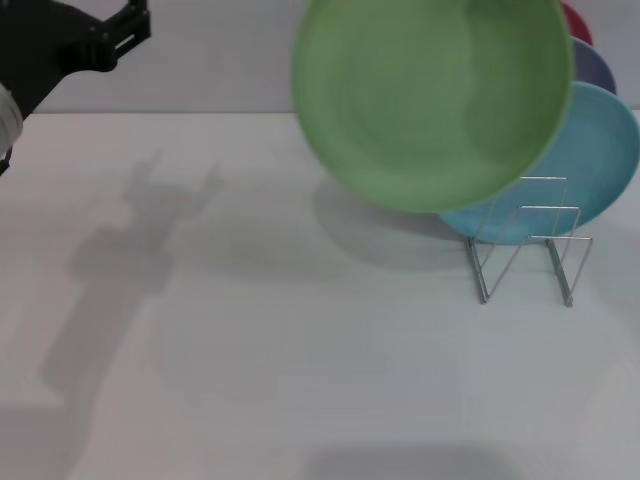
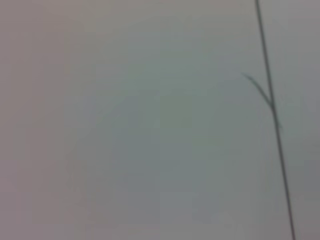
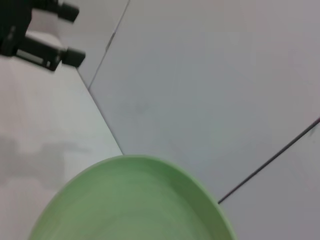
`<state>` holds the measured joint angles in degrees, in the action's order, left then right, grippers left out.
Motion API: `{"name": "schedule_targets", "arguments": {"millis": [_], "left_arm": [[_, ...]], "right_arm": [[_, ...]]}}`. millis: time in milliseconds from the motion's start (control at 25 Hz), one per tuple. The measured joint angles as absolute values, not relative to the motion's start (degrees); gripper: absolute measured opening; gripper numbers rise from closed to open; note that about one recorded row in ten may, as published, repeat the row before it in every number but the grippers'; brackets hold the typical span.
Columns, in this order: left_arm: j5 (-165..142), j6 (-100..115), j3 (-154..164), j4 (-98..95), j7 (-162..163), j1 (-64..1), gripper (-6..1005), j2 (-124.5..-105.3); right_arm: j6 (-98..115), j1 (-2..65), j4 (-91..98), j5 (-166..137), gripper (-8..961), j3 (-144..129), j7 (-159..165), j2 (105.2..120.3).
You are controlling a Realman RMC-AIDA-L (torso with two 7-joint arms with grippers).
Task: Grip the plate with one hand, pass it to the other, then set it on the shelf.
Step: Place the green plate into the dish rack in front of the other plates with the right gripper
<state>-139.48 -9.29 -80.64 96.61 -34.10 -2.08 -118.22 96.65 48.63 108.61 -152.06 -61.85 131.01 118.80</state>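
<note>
Plate (image 1: pixel 432 98) is up in the air over the tabletop's (image 1: pixel 300 350) far right side, just above the shelf (image 1: pixel 525 240). Left end effector (image 1: pixel 128 28) sits open at the far-left corner. The right one is closed on the plate.

Head view looks down over the white table (image 1: pixel 250 350); right wrist view sits close behind the round light-green plastic plate (image 3: pixel 135 200), which both share.
</note>
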Motion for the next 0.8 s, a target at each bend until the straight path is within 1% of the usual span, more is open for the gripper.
{"name": "schedule_targets", "arguments": {"millis": [120, 160, 360, 800], "left_arm": [[-139.35, -3.59, -78.88, 92.94, -33.89, -1.79, 871, -118.28], [-139.30, 0.26, -77.56, 90.38, -33.63, -1.76, 870, -118.37], [-139.25, 5.42, -75.39, 86.01, -32.50, -1.88, 870, -118.40], [-139.24, 10.80, -73.68, 79.21, -29.82, -2.93, 866, -118.49]], "right_arm": [[97.92, 47.42, 110.98, -152.03, 38, -60.17, 125.76, 118.82], [97.96, 45.94, 111.96, -151.93, 37, -59.73, 121.49, 118.95], [96.80, 43.42, 113.35, -151.61, 37, -58.49, 113.52, 119.10], [97.53, 41.86, 114.46, -151.21, 43, -57.61, 102.00, 119.36]]}}
